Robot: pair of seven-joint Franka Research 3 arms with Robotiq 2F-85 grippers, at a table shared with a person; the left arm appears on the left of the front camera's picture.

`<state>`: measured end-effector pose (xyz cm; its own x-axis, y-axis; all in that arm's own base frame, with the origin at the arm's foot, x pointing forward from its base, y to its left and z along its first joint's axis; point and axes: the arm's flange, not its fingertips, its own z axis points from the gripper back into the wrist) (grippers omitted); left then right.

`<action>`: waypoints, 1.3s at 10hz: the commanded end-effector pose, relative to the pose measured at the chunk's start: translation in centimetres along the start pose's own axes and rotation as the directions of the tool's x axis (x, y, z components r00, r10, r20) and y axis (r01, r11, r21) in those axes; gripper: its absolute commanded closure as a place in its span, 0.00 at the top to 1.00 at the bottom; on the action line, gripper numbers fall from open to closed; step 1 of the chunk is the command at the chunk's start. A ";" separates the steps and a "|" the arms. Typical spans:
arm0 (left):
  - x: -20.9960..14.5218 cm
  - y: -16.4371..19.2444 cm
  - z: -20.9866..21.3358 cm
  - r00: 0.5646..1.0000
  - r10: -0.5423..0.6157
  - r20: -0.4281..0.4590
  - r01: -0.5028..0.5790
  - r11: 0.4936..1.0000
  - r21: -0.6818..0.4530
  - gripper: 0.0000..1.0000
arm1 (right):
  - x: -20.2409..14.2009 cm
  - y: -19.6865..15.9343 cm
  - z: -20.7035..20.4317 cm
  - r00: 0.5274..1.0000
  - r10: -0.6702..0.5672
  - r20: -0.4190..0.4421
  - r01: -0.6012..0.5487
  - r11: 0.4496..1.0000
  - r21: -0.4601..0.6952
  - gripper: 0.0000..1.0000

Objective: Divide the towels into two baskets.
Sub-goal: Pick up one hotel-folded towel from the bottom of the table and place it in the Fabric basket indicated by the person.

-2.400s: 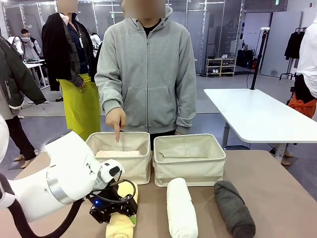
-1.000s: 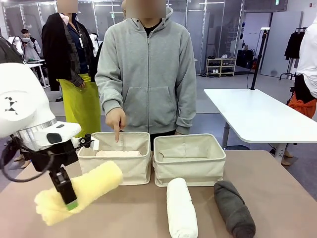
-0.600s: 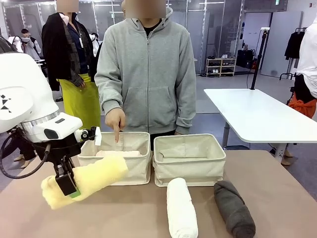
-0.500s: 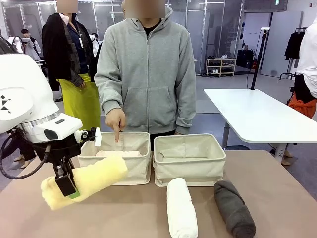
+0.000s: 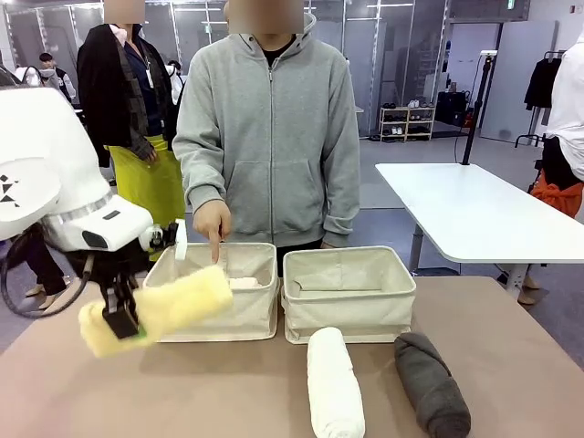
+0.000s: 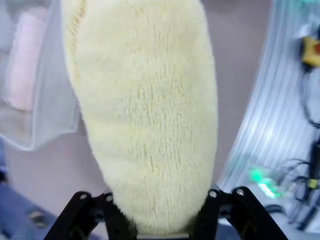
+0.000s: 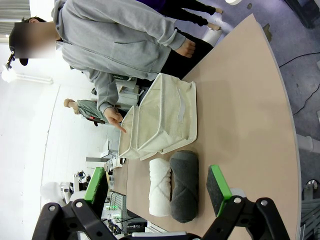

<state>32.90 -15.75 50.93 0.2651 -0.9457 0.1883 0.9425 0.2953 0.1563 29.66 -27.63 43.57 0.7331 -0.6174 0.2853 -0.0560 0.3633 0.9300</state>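
Note:
My left gripper [image 5: 125, 321] is shut on the yellow towel [image 5: 162, 307], which hangs tilted in the air just in front of the left basket [image 5: 219, 315]. In the left wrist view the yellow towel [image 6: 145, 115] rises from the left gripper [image 6: 157, 222], and the pink towel [image 6: 22, 65] lies inside the basket [image 6: 52, 105] beside it. The pink towel [image 5: 243, 283] rests in the left basket. The right basket [image 5: 347, 301] holds no towel. In front of it on the table lie the white towel [image 5: 333, 383] and the dark grey towel [image 5: 431, 383]. My right gripper [image 7: 157, 184] is open, far from the white towel [image 7: 160, 195] and grey towel [image 7: 183, 192].
A person in a grey hoodie stands behind the baskets, one hand [image 5: 213, 223] pointing a finger down into the left basket. The brown table [image 5: 511, 347] has free room at the right and front left. A white table [image 5: 465, 210] stands farther off.
My left arm has lifted the yellow towel higher and carried it toward the left basket. The person's pointing hand and the other towels have stayed put.

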 end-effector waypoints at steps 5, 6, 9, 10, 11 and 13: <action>4.1 15.3 -3.0 0.937 -0.347 -0.040 0.349 0.936 0.058 0.37 | -0.1 0.3 0.2 1.000 0.005 0.004 -0.005 1.000 0.009 1.00; 5.2 16.9 -4.2 0.931 -0.360 -0.062 0.363 0.930 0.050 0.37 | -0.1 0.3 0.2 1.000 0.005 0.004 -0.005 1.000 0.009 1.00; 7.8 20.4 -8.0 0.952 -0.299 -0.068 0.297 0.954 -0.035 0.37 | -0.1 0.3 0.2 1.000 0.005 0.004 -0.005 1.000 0.009 1.00; 8.1 21.0 -9.1 0.953 -0.292 -0.076 0.289 0.956 -0.042 0.37 | -0.1 0.3 0.2 1.000 0.005 0.004 -0.005 1.000 0.009 1.00; 8.1 21.6 -10.1 0.957 -0.279 -0.080 0.275 0.960 -0.055 0.37 | -0.1 0.3 0.2 1.000 0.005 0.004 -0.005 1.000 0.009 1.00; 7.9 22.2 -12.7 0.963 -0.259 -0.081 0.254 0.965 -0.069 0.37 | -0.1 0.3 0.2 1.000 0.005 0.004 -0.005 1.000 0.009 1.00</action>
<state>57.93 -18.26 43.50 0.0060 -0.9977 0.0671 0.9897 0.0155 0.1423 29.67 -27.63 43.58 0.7331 -0.6173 0.2855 -0.0560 0.3635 0.9299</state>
